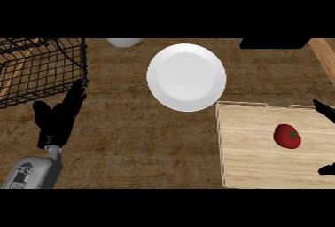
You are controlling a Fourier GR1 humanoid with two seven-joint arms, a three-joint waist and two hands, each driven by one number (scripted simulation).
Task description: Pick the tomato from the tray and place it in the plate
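Tomato (pixel 286 136) on tray (pixel 255 164) near right edge, beside plate (pixel 186 76); left hand (pixel 60 117) fingers straight; right hand (pixel 325 111) fingers spread.

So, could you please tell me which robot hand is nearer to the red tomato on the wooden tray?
Right. The right robot hand shows at the view's right edge beside the red tomato; the left robot hand rests far across the counter, near the wire basket.

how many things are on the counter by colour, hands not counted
white: 2, the plate and a partly cut-off round thing at the top edge
red: 1, the tomato
light wood: 1, the tray
black: 2, the wire basket and a partly cut-off thing at the top edge
total: 6
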